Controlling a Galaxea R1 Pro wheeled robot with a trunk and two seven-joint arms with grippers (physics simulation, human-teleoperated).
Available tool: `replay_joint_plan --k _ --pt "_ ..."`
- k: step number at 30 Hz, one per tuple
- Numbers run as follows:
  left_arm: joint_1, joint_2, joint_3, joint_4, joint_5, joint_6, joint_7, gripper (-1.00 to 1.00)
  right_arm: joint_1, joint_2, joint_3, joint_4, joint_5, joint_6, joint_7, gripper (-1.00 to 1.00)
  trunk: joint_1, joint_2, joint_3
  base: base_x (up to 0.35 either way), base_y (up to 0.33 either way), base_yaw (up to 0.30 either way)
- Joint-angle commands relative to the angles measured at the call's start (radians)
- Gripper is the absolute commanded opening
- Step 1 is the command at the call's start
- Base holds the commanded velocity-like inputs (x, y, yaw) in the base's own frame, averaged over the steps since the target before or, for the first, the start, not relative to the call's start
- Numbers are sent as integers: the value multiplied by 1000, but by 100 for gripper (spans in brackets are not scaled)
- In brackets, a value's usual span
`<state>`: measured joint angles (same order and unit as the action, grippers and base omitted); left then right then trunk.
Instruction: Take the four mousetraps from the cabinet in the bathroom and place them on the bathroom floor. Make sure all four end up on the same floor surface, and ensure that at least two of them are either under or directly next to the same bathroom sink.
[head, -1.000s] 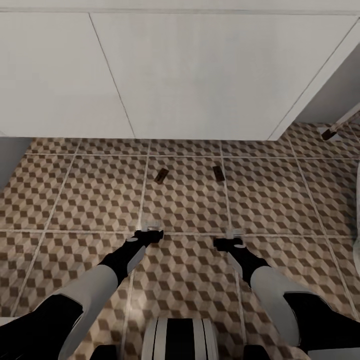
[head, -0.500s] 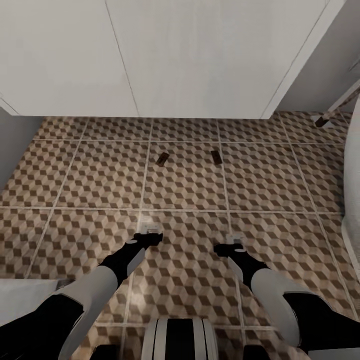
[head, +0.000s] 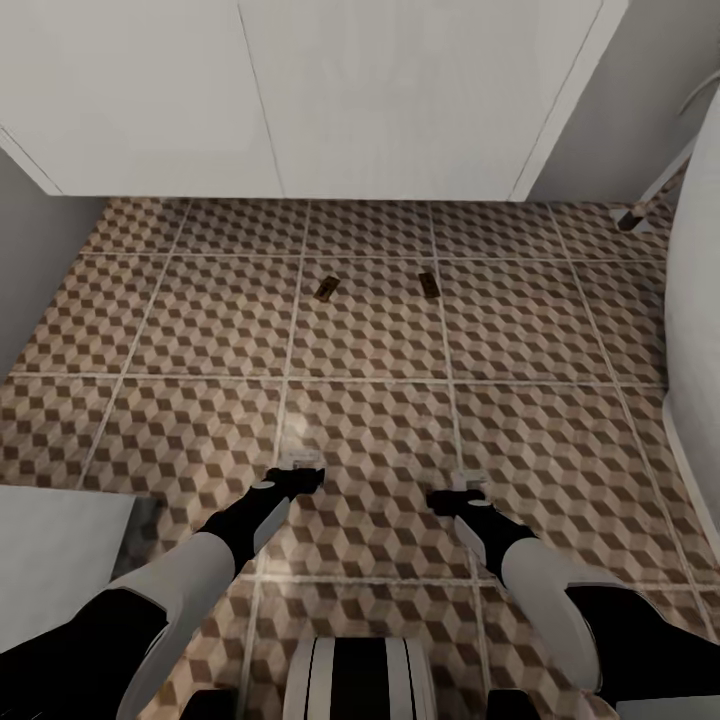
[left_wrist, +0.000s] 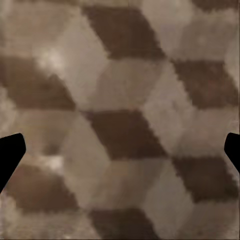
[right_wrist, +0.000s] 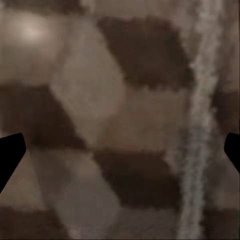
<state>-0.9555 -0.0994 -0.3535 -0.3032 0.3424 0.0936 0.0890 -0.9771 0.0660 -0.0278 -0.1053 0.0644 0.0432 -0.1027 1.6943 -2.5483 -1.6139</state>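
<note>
Low over the bathroom floor (head: 370, 420), both arms reach forward and down, their grippers hanging just above the cube-patterned tiles. The left gripper (head: 300, 470) is empty: in its wrist view the two dark fingertips (left_wrist: 11, 152) sit at opposite edges of the picture, spread wide, with nothing but blurred tile pattern between them. The right gripper (head: 462, 490) is the same, its fingertips (right_wrist: 10, 152) far apart over tile and a pale grout line (right_wrist: 200, 125). In the head view the pale finger ends of both grippers blend into the floor and are hard to make out.

Farther out, two mousetraps lie flat on the floor, well apart from the grippers and from each other. The left mousetrap (head: 325, 289) is angled; the right mousetrap (head: 428, 284) lies nearly lengthwise away from the robot. Their metal parts are too small to tell.

Beyond them, at the far side, stands the white vanity (head: 330, 100) of the sink, cut off at the top, so the basin and tap are out of sight. On the right a white curved body (head: 695, 290) is cut by the edge, and near the far right corner a dark-tipped slanted leg (head: 640, 212) touches the floor. A pale surface (head: 50, 560) fills the near left corner.
</note>
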Motion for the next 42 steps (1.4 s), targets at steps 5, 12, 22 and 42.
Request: replay_joint_plan --k 5,12,22,42 --pt "0 0 -8 1 9 4 6 100 0 1 -2 2 8 5 -3 100 -1 0 0 -346 0 0" --pt "1 -2 -9 4 9 2 5 100 0 -1 -3 7 7 5 -3 100 -1 0 0 -346 0 0" --pt "1 -3 -9 16 39 4 5 100 0 -5 -3 10 7 5 -4 100 -1 0 0 -164 0 0" --pt "1 -13 -12 62 129 3 3 100 0 -4 -3 11 8 6 -6 100 -2 0 7 -13 0 0"
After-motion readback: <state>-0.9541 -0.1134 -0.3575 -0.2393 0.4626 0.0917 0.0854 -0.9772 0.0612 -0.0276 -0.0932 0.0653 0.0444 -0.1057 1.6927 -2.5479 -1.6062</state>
